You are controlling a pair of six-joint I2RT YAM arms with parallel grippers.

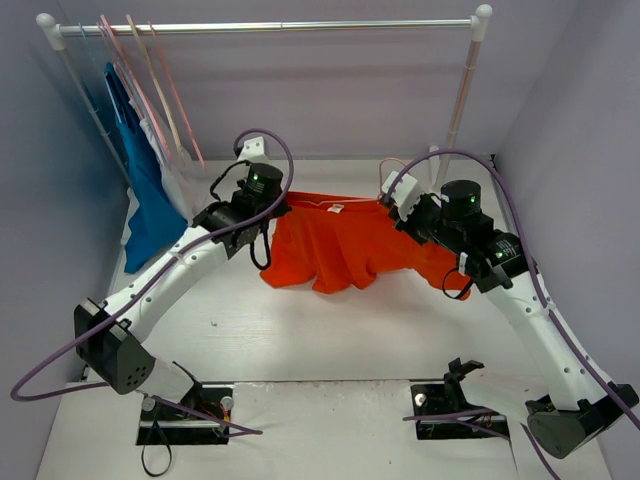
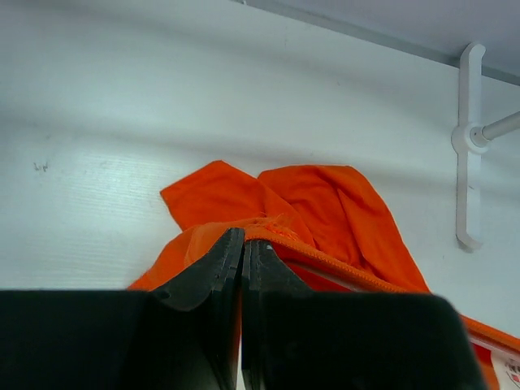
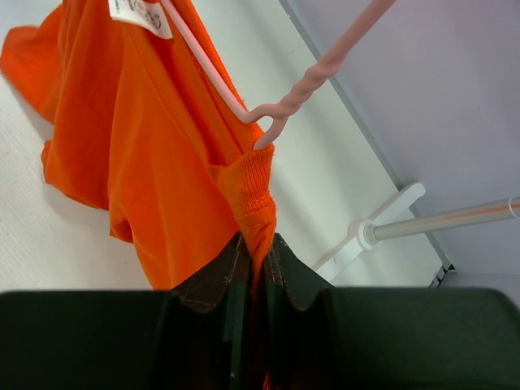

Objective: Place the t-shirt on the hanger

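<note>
The bright orange t-shirt hangs stretched between my two grippers above the table, its white label at the neck. My left gripper is shut on the shirt's neck edge. My right gripper is shut on the ribbed neck band, which is pinched between the jaws. The pale-pink hanger shows in the right wrist view: its twisted neck and one arm run into the shirt's neck opening past the label. Most of the hanger is hidden.
A clothes rack rail spans the back. A blue garment, a white garment and spare hangers hang at its left end. The rack's right post and white foot stand behind the right gripper.
</note>
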